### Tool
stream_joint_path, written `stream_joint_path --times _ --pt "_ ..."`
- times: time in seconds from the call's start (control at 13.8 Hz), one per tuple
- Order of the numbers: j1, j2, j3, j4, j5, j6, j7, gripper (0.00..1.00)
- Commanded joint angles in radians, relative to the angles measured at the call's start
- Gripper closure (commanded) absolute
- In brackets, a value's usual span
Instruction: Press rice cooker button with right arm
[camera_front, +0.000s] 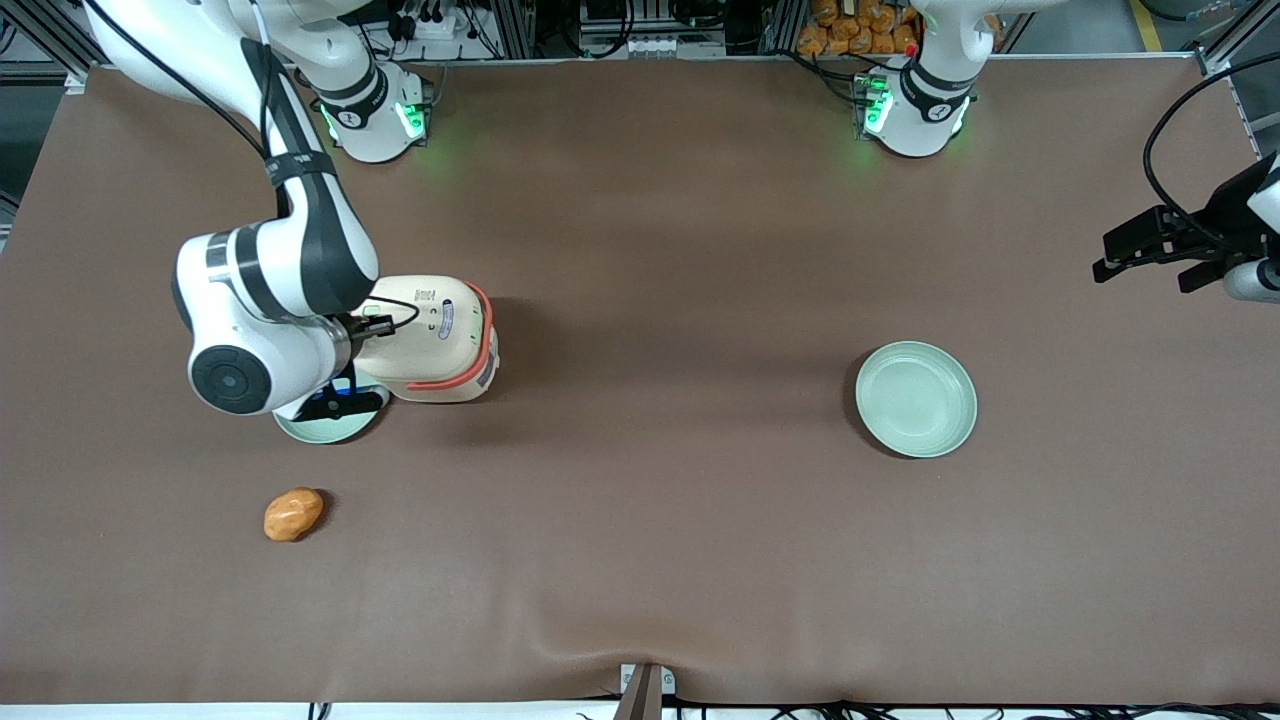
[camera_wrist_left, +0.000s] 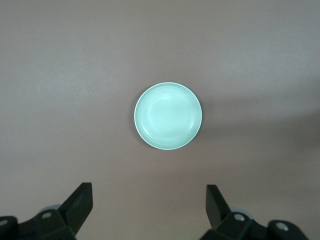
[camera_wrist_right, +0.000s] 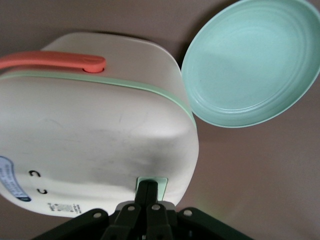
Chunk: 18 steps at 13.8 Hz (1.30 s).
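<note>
Bread roll (camera_front: 293, 514): orange-brown, nearest the front camera, lying on the brown table (camera_front: 650, 560) toward the working arm's end.
Gripper (camera_wrist_right: 147, 192): black fingers (camera_wrist_right: 151, 190) pressed together, tips touching a small pale green button (camera_wrist_right: 151, 183) on the rice cooker's lid edge.
Rice cooker (camera_front: 435, 338): cream body, lid closed, coral-orange handle, pale green seam; farther from the front camera than the roll.
Writing: blue oval sticker and small dark marks on the lid, too small to read.
Near plate (camera_wrist_right: 250, 62): pale green, just beside the cooker, partly under the right arm (camera_front: 265, 300).
Second plate (camera_front: 915, 398): pale green, well apart, toward the parked arm's end.
</note>
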Motion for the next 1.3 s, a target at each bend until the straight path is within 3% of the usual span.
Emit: stream_joint_path --times 0.0,0.36,0.43,1.01,1.23 --pt "-0.002 -0.029 -0.001 0.100 -0.002 -0.032 0.013 0.69" --pt "-0.002 -0.072 0.000 0.198 0.000 -0.023 0.008 0.04" --pt "0.000 -0.081 0.000 0.214 -0.002 -0.020 0.011 0.00" --pt "-0.024 -0.215 0.008 0.283 -0.006 -0.007 0.005 0.00" --pt "-0.136 -0.287 0.072 0.275 -0.005 -0.012 0.000 0.00"
